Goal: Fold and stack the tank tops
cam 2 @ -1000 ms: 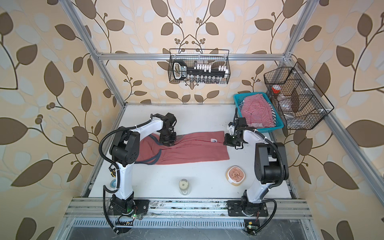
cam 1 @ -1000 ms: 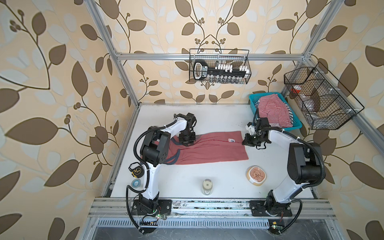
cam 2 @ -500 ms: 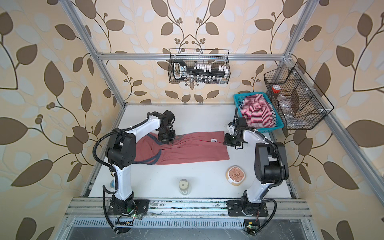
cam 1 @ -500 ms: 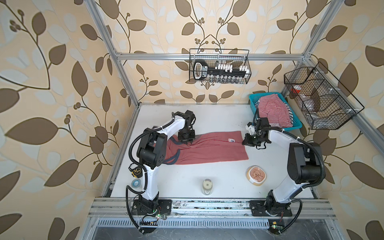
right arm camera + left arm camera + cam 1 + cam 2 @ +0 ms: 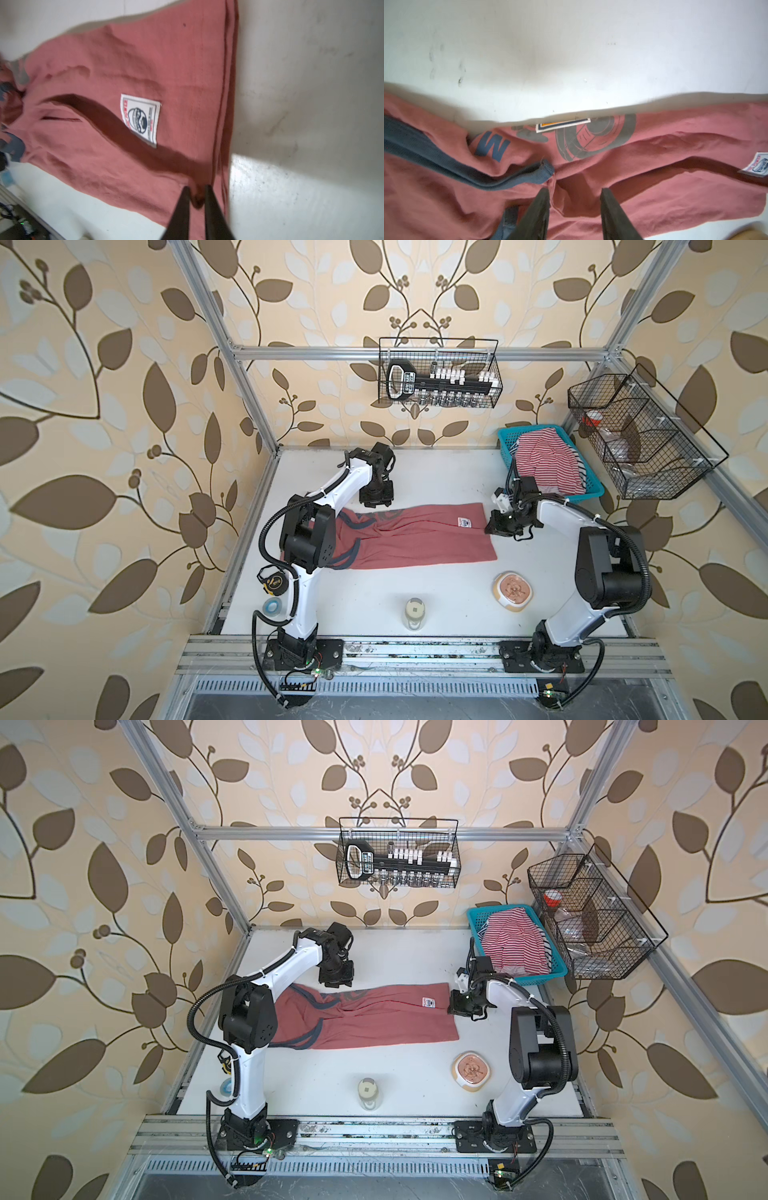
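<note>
Brick-red tank top [image 5: 415,539] — soft, creased, oblong.

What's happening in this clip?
Two robot arms are working on the red tank top, which lies on the white table and appears to be folded lengthwise into a long band. The left end effector is open just above the cloth near the dark trim. The right end effector is at the hem, fingers nearly together around a pinch of cloth; whether it grips is unclear. The striped tank top sits crumpled in the blue basket.
</note>
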Controlling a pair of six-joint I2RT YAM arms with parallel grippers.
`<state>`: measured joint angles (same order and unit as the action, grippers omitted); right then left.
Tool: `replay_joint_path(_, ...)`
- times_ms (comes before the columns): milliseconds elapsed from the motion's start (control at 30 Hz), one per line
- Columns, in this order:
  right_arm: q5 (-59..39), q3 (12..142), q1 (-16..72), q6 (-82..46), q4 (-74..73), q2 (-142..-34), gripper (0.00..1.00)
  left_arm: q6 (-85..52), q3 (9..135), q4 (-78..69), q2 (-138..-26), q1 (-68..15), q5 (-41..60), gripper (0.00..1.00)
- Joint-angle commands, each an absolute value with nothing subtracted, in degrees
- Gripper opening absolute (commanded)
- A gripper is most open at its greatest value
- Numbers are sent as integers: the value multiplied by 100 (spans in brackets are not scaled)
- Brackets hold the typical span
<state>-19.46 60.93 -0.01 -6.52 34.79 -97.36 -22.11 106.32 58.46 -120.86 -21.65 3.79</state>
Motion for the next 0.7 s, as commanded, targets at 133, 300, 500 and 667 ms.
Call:
replay_joint_path(133, -1726, 6082, 0, -648, 3709, -9380, 30, -1976, 10664, 6253, -12552, -2059, 170, 43)
replay_joint_path(300, -1779, 6126, 26, -720, 3606, -9355, 30, -1978, 10443, 6155, -12576, -2057, 215, 42)
replay_joint_path(500, -1802, 6109, 97, -729, 3570, -9417, 29, -2034, 10162, 6126, -12426, -2057, 199, 37)
replay_joint_path(667, -1802, 6088, 97, -710, 3553, -9421, 27, -2105, 9846, 6067, -12112, -2057, 79, 31)
